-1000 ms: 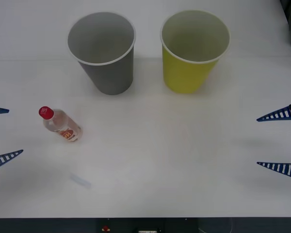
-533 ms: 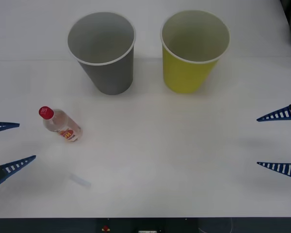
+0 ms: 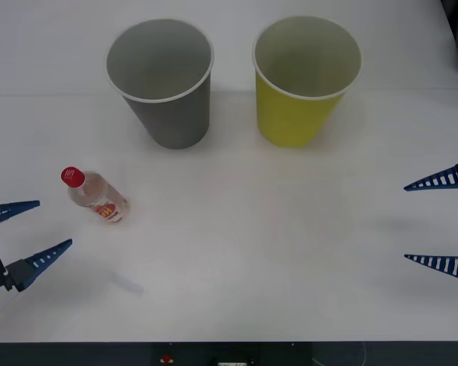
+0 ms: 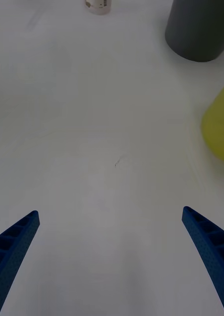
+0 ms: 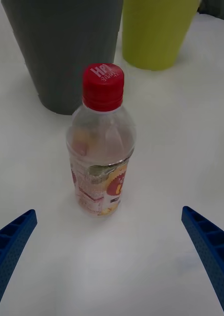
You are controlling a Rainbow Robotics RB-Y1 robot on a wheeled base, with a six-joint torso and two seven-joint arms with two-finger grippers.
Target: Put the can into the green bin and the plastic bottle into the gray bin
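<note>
The plastic bottle (image 3: 96, 195) stands upright near the open left gripper (image 3: 32, 229), ahead of its spread fingers. It could be toppled (being light) if one finger is brushed against it before closing.

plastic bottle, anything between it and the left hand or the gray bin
Nothing visible. The plastic bottle stands on bare table, the open left hand just beside it, with bare table between the bottle and the gray bin.
</note>
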